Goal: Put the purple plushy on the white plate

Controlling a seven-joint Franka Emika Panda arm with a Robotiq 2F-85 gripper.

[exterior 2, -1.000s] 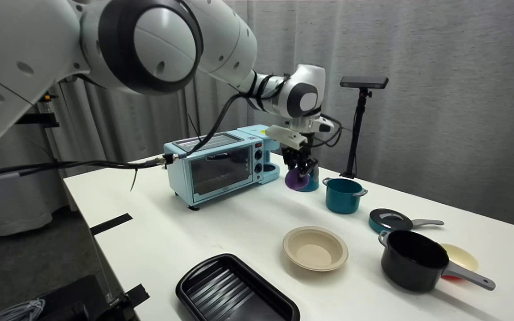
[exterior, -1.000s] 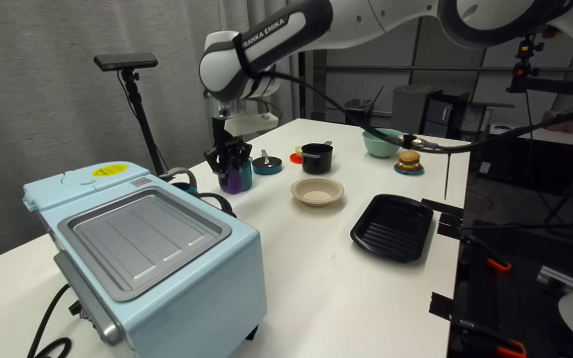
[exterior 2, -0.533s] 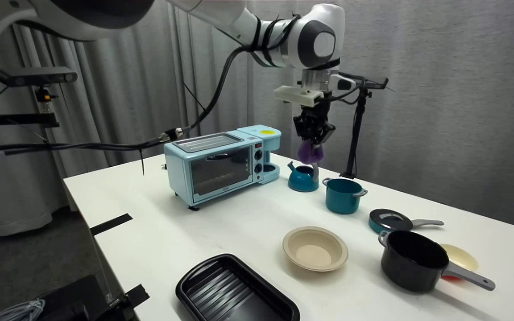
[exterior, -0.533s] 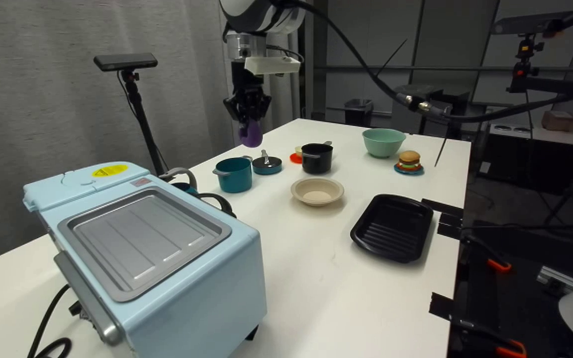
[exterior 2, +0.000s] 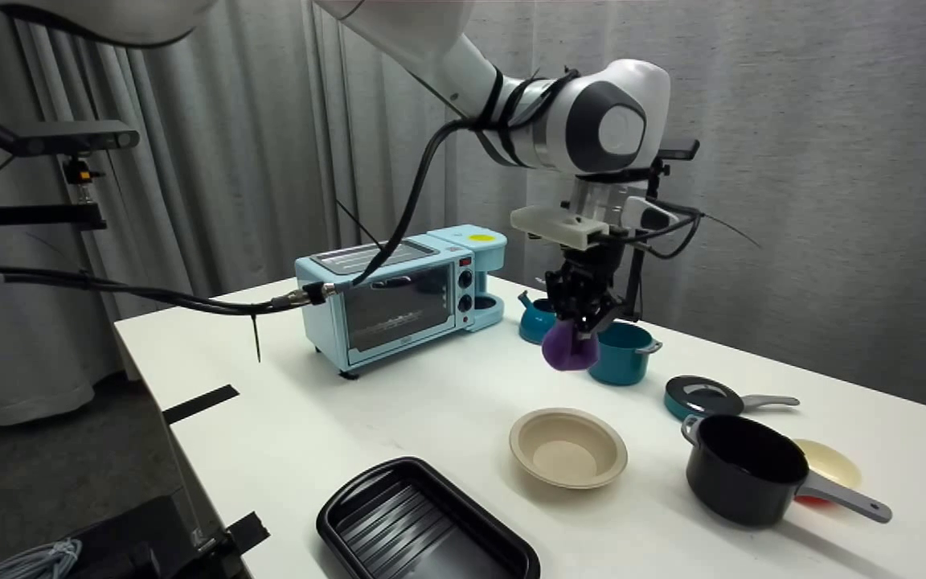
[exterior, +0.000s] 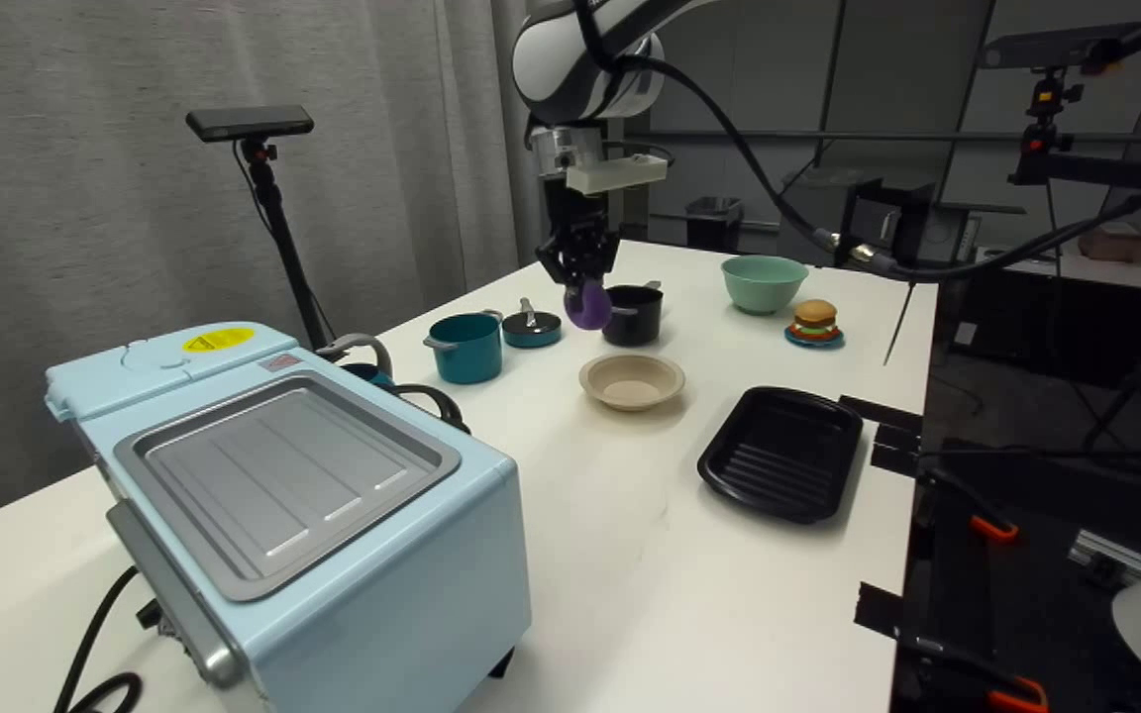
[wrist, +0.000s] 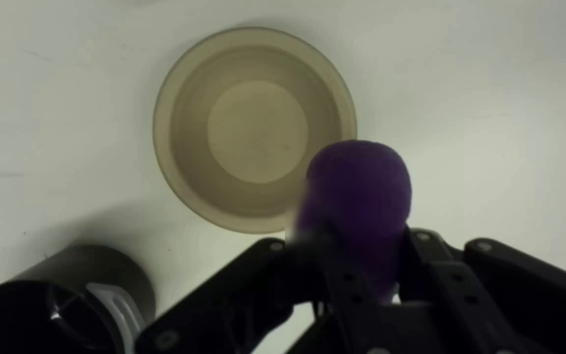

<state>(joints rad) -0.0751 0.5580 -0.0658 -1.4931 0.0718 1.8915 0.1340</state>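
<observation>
The gripper [exterior: 585, 282] clasps the purple plushy [exterior: 590, 307] above the desk [exterior: 620, 515].
In an exterior view, the white plate [exterior: 632, 386] sits near centre, below the plushy; desk surface stretches between the blue oven [exterior: 333, 564] and the black tray [exterior: 778, 436], near the right edge. In an exterior view, the plushy hangs rounded end down, partly covering the teal pot [exterior 2: 622, 366]. In the wrist view, the gripper is parted by its width; its long axis runs up the frame, rounded end overlapping the plate's lower-right rim.
</observation>
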